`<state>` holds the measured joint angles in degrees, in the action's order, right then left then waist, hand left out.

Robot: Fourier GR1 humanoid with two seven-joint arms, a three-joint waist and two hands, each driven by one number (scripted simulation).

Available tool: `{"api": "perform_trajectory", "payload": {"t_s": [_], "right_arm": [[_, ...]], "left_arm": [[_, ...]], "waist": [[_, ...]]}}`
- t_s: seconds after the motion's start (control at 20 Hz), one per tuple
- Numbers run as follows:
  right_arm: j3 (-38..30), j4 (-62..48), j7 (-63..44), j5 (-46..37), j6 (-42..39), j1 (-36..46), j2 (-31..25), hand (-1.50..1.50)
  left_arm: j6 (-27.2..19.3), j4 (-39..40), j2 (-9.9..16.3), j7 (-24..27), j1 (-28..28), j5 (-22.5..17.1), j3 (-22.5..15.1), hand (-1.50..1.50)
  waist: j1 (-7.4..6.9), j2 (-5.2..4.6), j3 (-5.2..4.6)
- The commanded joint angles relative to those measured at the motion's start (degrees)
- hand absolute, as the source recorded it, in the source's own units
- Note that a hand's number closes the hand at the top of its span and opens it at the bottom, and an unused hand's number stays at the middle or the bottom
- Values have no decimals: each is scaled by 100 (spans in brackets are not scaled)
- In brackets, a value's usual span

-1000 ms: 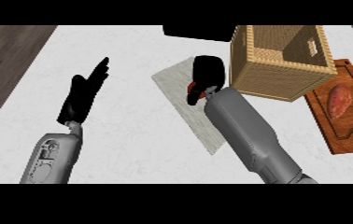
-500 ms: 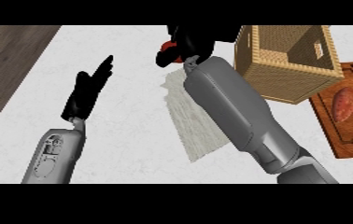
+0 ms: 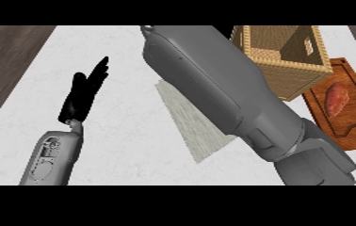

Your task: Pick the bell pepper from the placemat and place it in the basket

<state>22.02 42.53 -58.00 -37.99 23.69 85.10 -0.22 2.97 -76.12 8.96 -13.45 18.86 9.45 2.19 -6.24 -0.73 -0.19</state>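
Observation:
My right forearm (image 3: pixel 208 84) rises steeply across the middle of the head view and runs out at the top edge, so its hand does not show. No bell pepper is visible anywhere. The grey placemat (image 3: pixel 195 128) lies on the counter, mostly covered by that forearm, and its visible part is bare. The woven basket (image 3: pixel 278 66) stands at the upper right, just right of the forearm, with nothing visible in the part of its inside that shows. My left hand (image 3: pixel 83 95) rests open at the left, fingers pointing up.
A wooden cutting board (image 3: pixel 344 126) with an orange-red sweet potato (image 3: pixel 335 98) lies at the right edge beside the basket. A dark wooden strip (image 3: pixel 21 51) borders the white counter at the upper left.
My right arm has lifted off the placemat and swung up toward the top of the view, carrying the red pepper. The hand and pepper have now passed out of sight. The left hand stayed put.

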Motion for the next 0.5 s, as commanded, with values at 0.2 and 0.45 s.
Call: {"api": "perform_trajectory", "payload": {"t_s": [0.2,0.45], "right_arm": [[-367,-1113,-376,206,444,1261,21,150],[-746,-1995,-137,-50,74,1767,-316,150]], "left_arm": [[-217,194,-81,235,-90,71,89,0],[-110,-320,42,-106,-368,-9,110,0]], "waist": [[250,-18,-3],[307,10,4]]}}
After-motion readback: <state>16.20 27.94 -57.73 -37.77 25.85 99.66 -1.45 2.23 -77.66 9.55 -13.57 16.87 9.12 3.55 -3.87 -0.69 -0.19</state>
